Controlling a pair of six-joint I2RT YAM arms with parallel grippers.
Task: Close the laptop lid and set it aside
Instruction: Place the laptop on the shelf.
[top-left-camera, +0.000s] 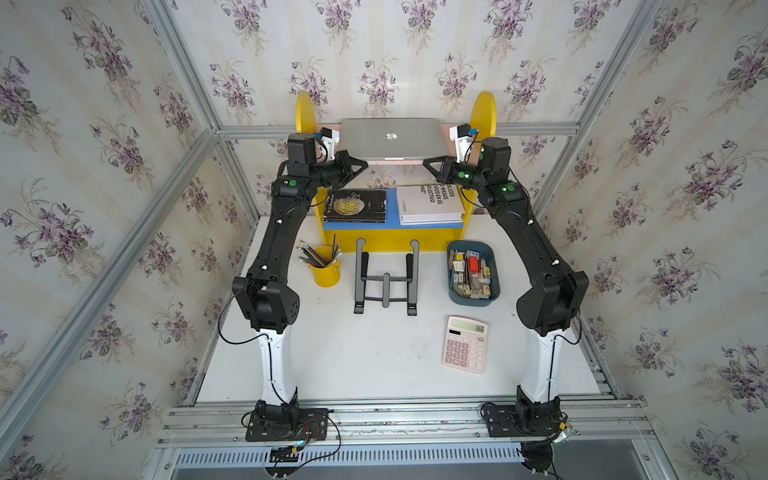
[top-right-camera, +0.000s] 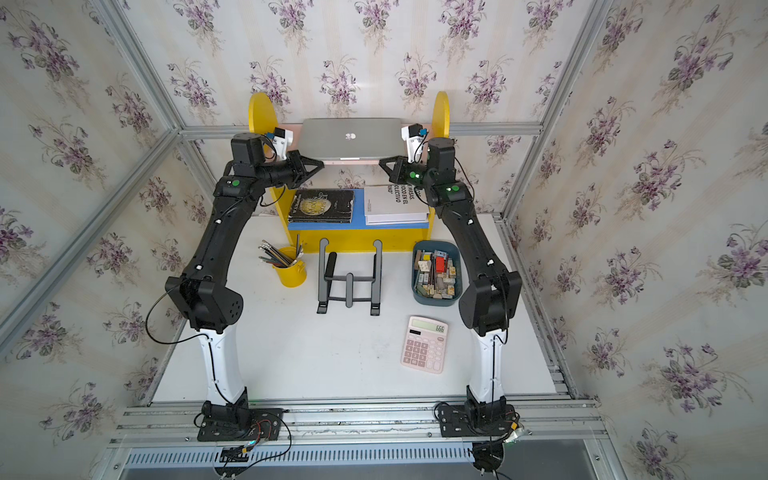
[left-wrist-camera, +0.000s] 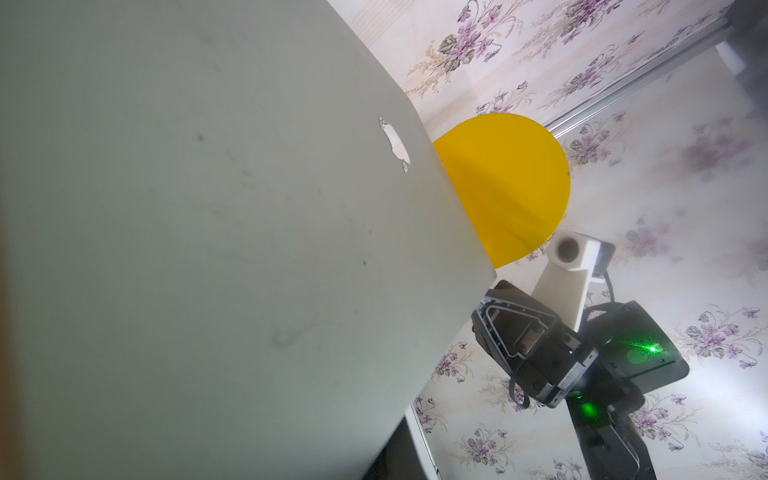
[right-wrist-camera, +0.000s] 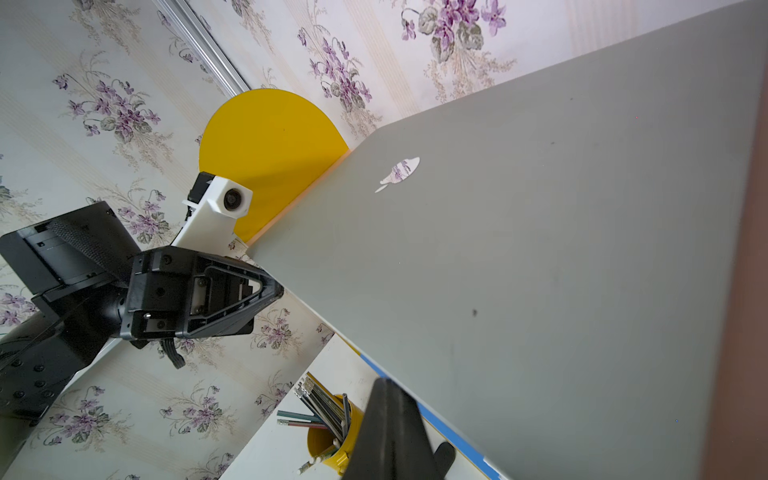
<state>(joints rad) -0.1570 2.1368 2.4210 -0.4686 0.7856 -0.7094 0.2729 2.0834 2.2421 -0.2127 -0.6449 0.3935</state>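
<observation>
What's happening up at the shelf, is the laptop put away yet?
The laptop is closed, logo side up, and lies on the top board of the yellow shelf at the back. The left gripper and right gripper sit at its two front corners, jaws shut. Whether they pinch the laptop's edge or only touch it cannot be told. The black stand on the table holds nothing, so the job looks close to done.
</observation>
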